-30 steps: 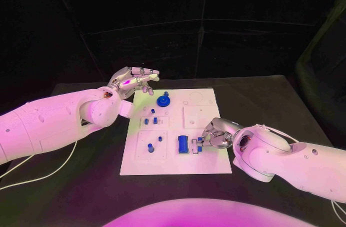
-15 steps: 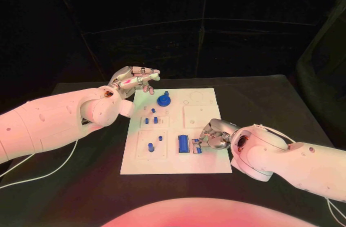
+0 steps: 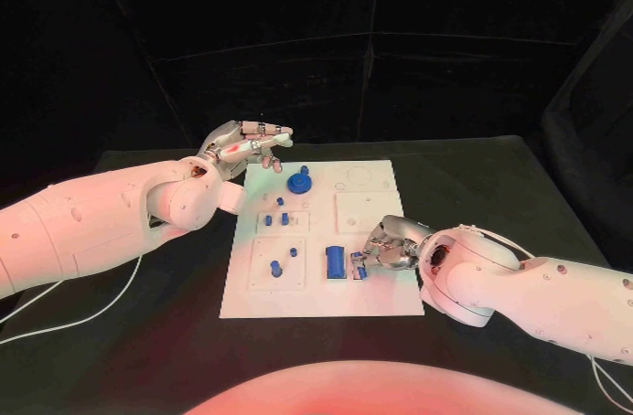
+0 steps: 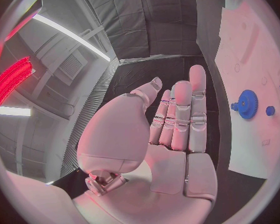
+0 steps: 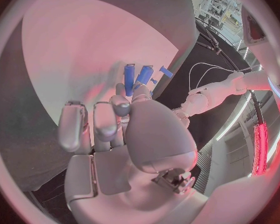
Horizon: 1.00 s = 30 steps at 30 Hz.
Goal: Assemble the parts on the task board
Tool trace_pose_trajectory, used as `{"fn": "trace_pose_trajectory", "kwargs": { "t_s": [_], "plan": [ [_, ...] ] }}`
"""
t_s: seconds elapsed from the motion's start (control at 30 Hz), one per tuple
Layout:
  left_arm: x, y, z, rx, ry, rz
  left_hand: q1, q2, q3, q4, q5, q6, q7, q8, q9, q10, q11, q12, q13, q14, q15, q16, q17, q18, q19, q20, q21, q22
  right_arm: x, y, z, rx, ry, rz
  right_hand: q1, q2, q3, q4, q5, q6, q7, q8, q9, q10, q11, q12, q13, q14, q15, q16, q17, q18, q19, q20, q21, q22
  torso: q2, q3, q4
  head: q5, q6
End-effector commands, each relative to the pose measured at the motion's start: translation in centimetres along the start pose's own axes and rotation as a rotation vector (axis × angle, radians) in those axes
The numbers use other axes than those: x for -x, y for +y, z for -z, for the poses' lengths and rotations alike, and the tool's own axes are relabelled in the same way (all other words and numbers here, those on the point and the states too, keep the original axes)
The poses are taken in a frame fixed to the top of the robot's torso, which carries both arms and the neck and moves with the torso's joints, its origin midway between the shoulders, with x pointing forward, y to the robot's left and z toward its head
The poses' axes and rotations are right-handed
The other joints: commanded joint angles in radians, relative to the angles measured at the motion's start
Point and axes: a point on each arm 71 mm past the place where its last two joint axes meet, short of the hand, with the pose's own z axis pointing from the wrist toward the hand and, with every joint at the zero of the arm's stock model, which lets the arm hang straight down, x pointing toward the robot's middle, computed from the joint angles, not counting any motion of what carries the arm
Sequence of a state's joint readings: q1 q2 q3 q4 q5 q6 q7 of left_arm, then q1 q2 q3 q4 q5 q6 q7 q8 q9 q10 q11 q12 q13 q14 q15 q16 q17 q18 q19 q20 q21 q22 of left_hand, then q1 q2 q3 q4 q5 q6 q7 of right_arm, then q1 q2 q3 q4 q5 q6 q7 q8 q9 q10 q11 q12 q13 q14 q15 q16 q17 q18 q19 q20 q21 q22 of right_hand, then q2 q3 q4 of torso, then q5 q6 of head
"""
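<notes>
From the head view, your right hand [image 3: 391, 244] sits at the task board [image 3: 323, 301], beside the upright blue block [image 3: 337, 263]; your left hand [image 3: 247, 146] hovers empty, well apart. At the right wrist, fingers curl; whether it holds anything, I cannot tell.

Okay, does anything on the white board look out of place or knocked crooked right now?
Nothing stands out. The task board lies flat, the blue gear sits near its far edge, and the small blue parts stand on it. The right robot hand is at the parts beside the blue block.
</notes>
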<state>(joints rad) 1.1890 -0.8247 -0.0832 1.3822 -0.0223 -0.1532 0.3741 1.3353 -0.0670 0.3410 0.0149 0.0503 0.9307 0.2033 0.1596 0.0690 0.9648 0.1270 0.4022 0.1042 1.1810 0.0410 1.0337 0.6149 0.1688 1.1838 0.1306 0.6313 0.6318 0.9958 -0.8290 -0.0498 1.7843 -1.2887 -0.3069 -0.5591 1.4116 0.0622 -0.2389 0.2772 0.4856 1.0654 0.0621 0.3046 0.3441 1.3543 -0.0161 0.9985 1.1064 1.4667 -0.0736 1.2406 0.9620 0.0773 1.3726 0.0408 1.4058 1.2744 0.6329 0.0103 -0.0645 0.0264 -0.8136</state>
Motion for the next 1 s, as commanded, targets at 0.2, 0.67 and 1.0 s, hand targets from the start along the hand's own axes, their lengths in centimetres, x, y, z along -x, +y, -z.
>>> {"fn": "trace_pose_trajectory", "kwargs": {
  "t_s": [0.2,0.67,1.0],
  "plan": [
    [-0.23,-0.09,-0.09,-0.001,0.016,0.008,0.010,-0.003,-0.005,-0.004,-0.001,-0.007,-0.001,0.007,-0.001,-0.011,0.000,0.006,0.001,-0.011,-0.001,-0.002,-0.006,0.013,-0.001,0.006,-0.003,-0.001,-0.12,0.12,-0.27,-0.010,0.013,0.050,-0.026,0.004,-0.008,0.012,-0.004,0.012,-0.001,-0.011,0.001,0.005,0.001,-0.010,-0.005,0.014,-0.006,-0.001,-0.008,-0.009,0.002,-0.005,0.004,-0.001,-0.001,0.0003,0.0004,0.000,-0.003],
    [-0.27,-0.05,-0.13,0.002,0.018,0.009,0.010,-0.004,-0.006,-0.004,-0.001,-0.008,-0.001,0.007,-0.001,-0.013,0.000,0.006,0.001,-0.012,-0.001,-0.002,-0.007,0.013,-0.001,0.006,-0.003,-0.002,-0.39,0.31,-0.54,-0.013,0.038,0.078,-0.046,0.007,-0.016,0.013,-0.012,0.017,-0.001,-0.017,0.001,0.005,0.001,-0.018,-0.009,0.012,-0.006,-0.005,-0.014,-0.008,-0.001,-0.005,0.002,-0.005,0.000,0.0006,0.0001,0.001,-0.004],
    [-0.25,-0.04,-0.15,0.003,0.018,0.009,0.010,-0.004,-0.007,-0.004,-0.001,-0.010,-0.001,0.007,-0.001,-0.015,0.001,0.007,0.001,-0.014,-0.001,-0.003,-0.009,0.013,-0.002,0.006,-0.004,-0.002,-0.36,0.38,-0.60,-0.011,0.030,0.077,-0.144,0.019,-0.070,0.012,-0.282,0.028,0.002,-0.036,0.007,0.007,0.005,-0.033,-0.012,0.011,-0.002,-0.013,-0.023,-0.006,-0.007,-0.002,-0.004,-0.012,-0.001,0.0011,-0.0006,0.000,-0.006]
  ]
}}
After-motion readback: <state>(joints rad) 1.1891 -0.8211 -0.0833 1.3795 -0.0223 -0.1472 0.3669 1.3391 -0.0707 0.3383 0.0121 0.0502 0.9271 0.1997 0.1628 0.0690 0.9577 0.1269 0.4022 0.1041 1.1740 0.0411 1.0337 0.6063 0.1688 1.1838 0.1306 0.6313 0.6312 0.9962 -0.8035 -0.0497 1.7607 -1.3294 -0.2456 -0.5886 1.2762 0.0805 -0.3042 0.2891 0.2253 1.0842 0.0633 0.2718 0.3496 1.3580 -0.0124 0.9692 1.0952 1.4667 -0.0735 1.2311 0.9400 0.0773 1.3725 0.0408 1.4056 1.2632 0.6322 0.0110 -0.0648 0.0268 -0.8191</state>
